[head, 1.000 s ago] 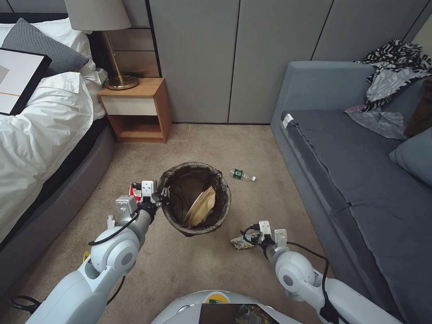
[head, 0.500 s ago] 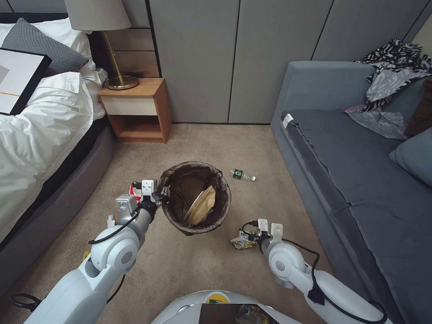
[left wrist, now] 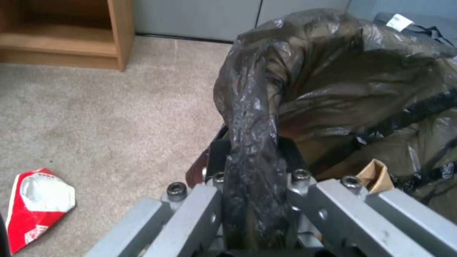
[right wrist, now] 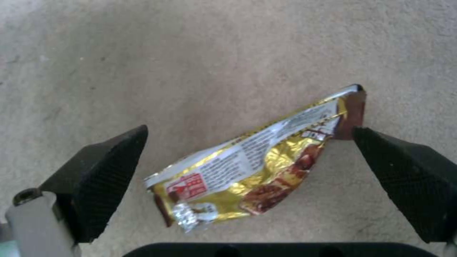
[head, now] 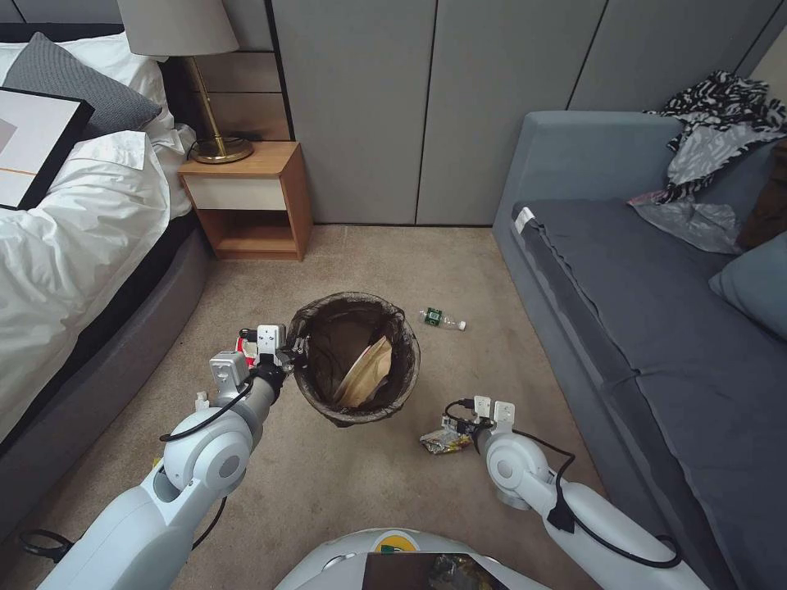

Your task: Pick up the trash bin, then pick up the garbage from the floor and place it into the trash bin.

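A bedroom floor mid-cleanup: the left gripper [head: 288, 358] is clamped on the bag-covered rim of the trash bin [head: 354, 359], which is held up above the beige carpet [head: 344, 483] between the bed [head: 74, 246] and the grey sofa [head: 656, 328], with a brown paper bag [head: 366, 375] already inside. In the left wrist view the gripper [left wrist: 252, 200] pinches a fold of the dark liner between its jaws, and a crumpled red-and-white cup [left wrist: 35, 205] lies on the carpet just beside the bin. To the right of the bin, the right gripper [head: 456, 428] is lowered toward the floor with its jaws spread wide, over a gold snack wrapper [head: 441, 442]; seen from the right wrist, the wrapper [right wrist: 259, 162] lies flat between the two black pads [right wrist: 102, 171] (one corner looks close to a pad, though whether they touch cannot be made out). A small green-labelled bottle [head: 443, 319] lies beyond the bin, toward the sofa.
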You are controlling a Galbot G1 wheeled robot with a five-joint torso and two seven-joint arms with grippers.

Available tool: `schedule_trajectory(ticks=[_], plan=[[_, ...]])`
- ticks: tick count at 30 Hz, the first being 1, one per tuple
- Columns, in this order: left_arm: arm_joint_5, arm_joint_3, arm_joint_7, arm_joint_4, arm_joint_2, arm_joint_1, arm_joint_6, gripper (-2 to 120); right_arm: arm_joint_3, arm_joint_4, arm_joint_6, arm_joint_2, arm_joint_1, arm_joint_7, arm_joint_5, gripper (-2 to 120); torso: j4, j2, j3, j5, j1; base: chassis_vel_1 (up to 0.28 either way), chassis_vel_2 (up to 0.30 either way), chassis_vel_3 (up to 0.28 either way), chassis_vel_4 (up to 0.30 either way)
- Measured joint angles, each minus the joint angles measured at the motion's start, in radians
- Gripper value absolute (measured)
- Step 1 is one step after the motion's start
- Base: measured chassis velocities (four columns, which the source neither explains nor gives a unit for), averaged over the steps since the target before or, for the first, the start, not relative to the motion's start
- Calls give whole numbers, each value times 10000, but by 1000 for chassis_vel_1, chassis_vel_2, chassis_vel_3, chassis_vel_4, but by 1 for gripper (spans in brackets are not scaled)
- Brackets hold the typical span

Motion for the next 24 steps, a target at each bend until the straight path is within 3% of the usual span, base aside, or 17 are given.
schedule_trajectory(ticks=[24], plan=[[-19,45,6,0,30,-53,-31,5,197,-1486,-99,1017,418,116,461,100,0,0,0,1,0,0,0,0,0]])
